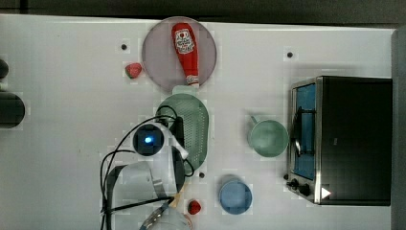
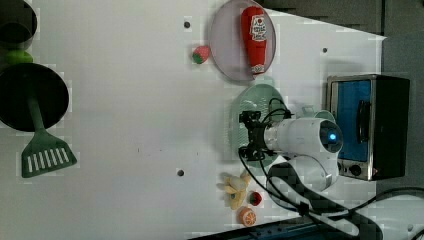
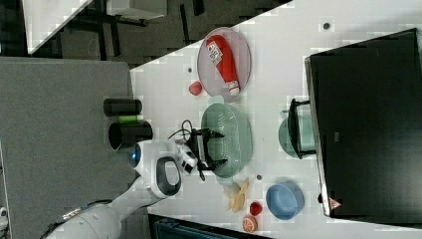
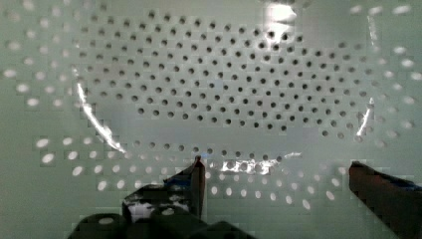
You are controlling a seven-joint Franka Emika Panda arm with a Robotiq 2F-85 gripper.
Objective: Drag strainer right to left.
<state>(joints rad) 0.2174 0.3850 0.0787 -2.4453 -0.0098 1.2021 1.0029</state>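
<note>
White arm bent low over strainer (image 3: 234,132), end effector (image 3: 219,148) spread wide, grasping nothing.

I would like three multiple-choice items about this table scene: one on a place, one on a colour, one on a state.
1. Where does the red ketchup bottle lie?
A. on the round grey plate
B. in the oven
C. in the blue cup

2. What colour is the perforated plastic strainer?
A. orange
B. pale mint green
C. black

3. How is the gripper?
A. shut on the mug
B. shut, empty
C. open over the strainer

Answers: 1 A, the bottle rests across the plate; 2 B, the wrist view shows its green holed bowl; 3 C, the fingers stand apart, holding nothing.
</note>
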